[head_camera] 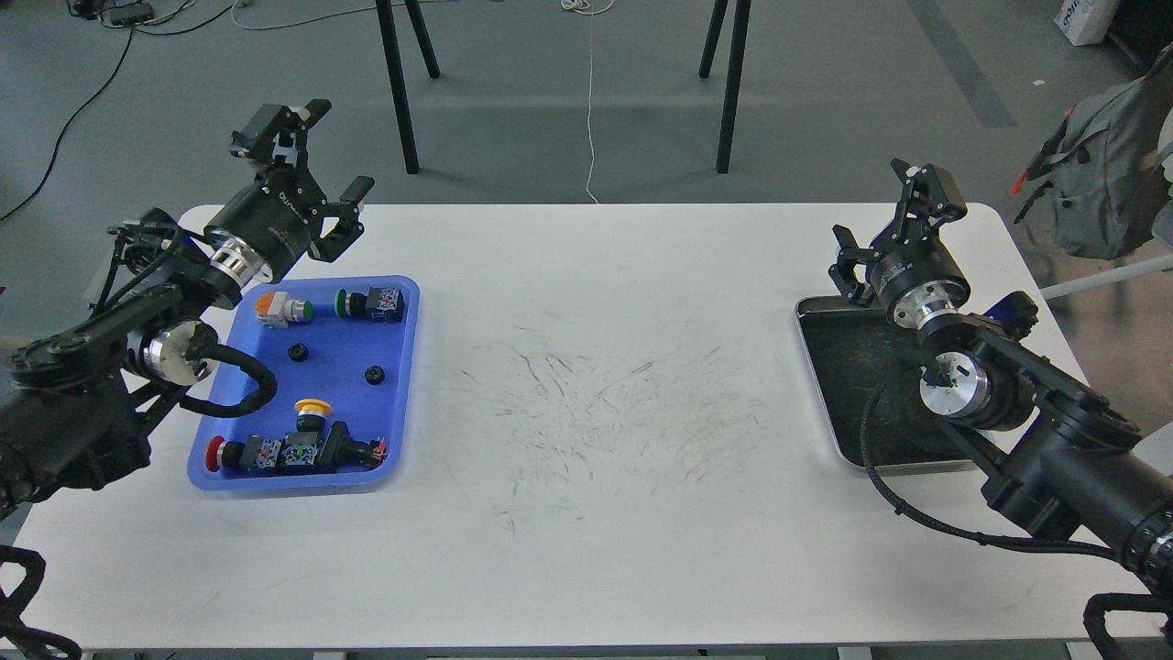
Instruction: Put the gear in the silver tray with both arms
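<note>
Two small black gears point(298, 351) point(374, 374) lie on the floor of the blue plastic tray point(409, 367) at the table's left. My left gripper point(310, 170) hangs open and empty above the table's far left edge, behind the blue tray. The silver tray point(848, 367), with its dark scratched floor, sits at the right, partly covered by my right arm. My right gripper point(889, 225) is open and empty just beyond the silver tray's far rim.
The blue tray also holds several push-button switches: orange-green point(282, 309), green point(369, 302), yellow point(312, 412) and red ones point(266, 453). Black stand legs point(400, 92) rise behind the table. A grey backpack point(1100, 174) hangs at the far right.
</note>
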`<state>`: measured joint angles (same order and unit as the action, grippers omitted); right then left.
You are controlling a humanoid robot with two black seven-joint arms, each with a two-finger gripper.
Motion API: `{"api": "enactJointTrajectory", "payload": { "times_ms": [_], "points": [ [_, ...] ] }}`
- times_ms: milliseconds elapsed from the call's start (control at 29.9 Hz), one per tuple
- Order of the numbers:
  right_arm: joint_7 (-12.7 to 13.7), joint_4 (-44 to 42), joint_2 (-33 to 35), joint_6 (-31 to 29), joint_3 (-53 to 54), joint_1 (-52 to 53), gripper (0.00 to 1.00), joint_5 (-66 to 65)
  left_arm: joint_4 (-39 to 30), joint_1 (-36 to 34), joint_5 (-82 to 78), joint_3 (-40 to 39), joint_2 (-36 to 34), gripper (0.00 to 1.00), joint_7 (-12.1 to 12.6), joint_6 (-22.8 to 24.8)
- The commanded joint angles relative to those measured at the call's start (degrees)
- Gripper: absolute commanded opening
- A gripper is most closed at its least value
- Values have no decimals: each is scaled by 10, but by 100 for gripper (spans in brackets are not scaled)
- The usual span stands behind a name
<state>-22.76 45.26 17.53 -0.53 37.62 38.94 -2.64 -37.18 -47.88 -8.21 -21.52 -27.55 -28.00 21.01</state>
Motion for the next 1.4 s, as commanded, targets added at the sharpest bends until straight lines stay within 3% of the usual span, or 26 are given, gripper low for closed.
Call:
{"api": "enactJointTrajectory", "payload": {
  "times_ms": [0, 67, 167, 468, 802, 1003, 1136, 1370],
  "points": [
    [0, -1, 0, 0, 0, 0, 100, 0, 4, -5, 13, -8, -20, 100, 0, -70],
    [0, 0, 0, -1, 0, 0, 100, 0, 2, 0, 19, -18, -23, 100, 0, -108],
    [0, -1, -1, -1, -1, 0, 100, 0, -7, 2, 18, -21, -29, 100, 0, -108],
    [0, -2, -2, -1, -1, 0, 100, 0, -213, 0, -14, 48, -124, 100, 0, -106],
    [0, -1, -2, 0, -4, -6, 100, -1, -360, 5, -327, 102, -187, 100, 0, -150],
    [0, 0, -2, 1, -4, -6, 100, -1, -323, 14, -465, 108, -181, 100, 0, -176],
    [0, 0, -2, 1, -4, -6, 100, -1, -298, 17, -507, 113, -168, 100, 0, -246],
    [0, -1, -2, 1, -6, -6, 100, -1, -202, 17, -510, 178, -124, 100, 0, -247]
  ]
}}
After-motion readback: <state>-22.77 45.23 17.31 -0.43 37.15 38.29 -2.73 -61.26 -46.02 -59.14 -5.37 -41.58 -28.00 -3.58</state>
